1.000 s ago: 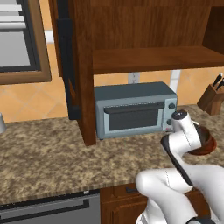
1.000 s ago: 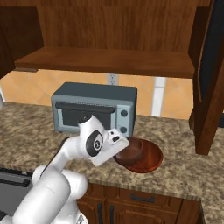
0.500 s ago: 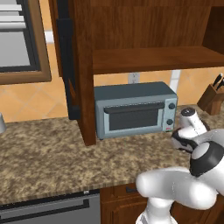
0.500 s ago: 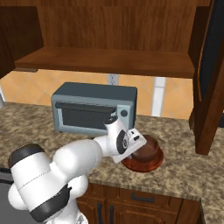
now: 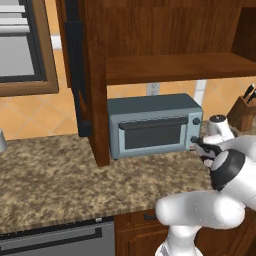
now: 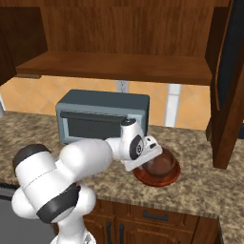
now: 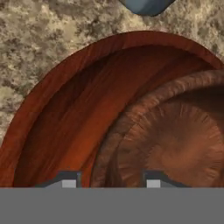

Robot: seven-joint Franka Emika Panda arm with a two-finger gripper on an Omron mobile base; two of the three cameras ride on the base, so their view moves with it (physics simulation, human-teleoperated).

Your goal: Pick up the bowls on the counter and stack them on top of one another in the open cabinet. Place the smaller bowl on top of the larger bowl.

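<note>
Hand view: smaller bowl [image 7: 175, 144] nested inside larger bowl [image 7: 70, 109]

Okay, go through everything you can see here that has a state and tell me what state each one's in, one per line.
smaller bowl: upright, nested inside the larger bowl
larger bowl: upright on the counter, beside the toaster oven
open cabinet: door open, shelf bare
toaster oven: door shut
gripper: open, fingers straddling the smaller bowl's rim

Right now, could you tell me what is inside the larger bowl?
The smaller bowl sits inside the larger bowl, off to one side of its bare reddish floor. The gripper hovers just above them; the larger bowl's floor beneath the smaller bowl is covered.
</note>
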